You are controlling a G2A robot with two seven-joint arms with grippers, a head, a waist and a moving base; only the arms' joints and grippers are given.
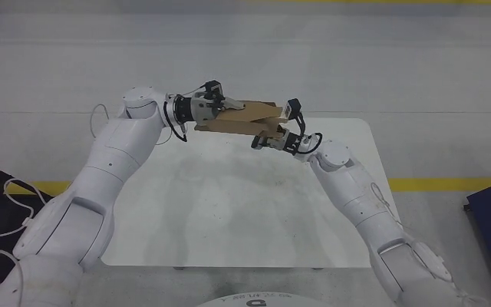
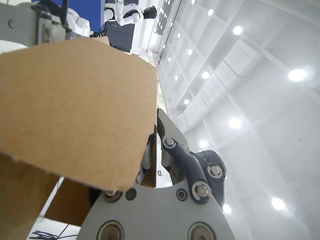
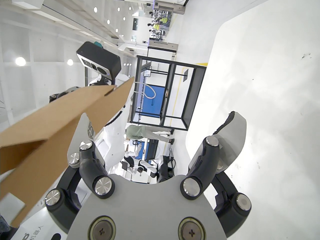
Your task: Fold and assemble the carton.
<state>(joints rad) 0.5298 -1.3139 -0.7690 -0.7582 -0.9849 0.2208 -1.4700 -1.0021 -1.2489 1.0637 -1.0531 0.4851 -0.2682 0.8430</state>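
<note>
Holding the carton [image 1: 242,119] off the table [image 1: 230,230], above its far edge, as a partly folded brown cardboard blank between the two arms. Grasping the carton's end nearest the left arm with the left gripper [image 1: 217,110]. In the left wrist view, pinching a thin cardboard edge at the left gripper [image 2: 154,138], showing one finger [image 2: 165,126] beside that edge and hiding the opposite finger behind the broad panel of the carton [image 2: 75,113]. Covering much of that view with the panel, so making the exact line of the pinch hard to read. Positioning the right gripper [image 1: 267,141] just under the carton's other end in the top view, with contact there being impossible to confirm. Spreading the right gripper [image 3: 160,123] wide in the right wrist view, holding nothing between its jaws. Showing one finger [image 3: 231,131] in full there, clear of the cardboard, against the white table [image 3: 262,76]. Overlapping a folded flap of the carton [image 3: 50,131] with the other finger, the fingertip in view, whether touching it or only passing in front not being determinable. Cutting the flap's lower part off at the picture edge.
</note>
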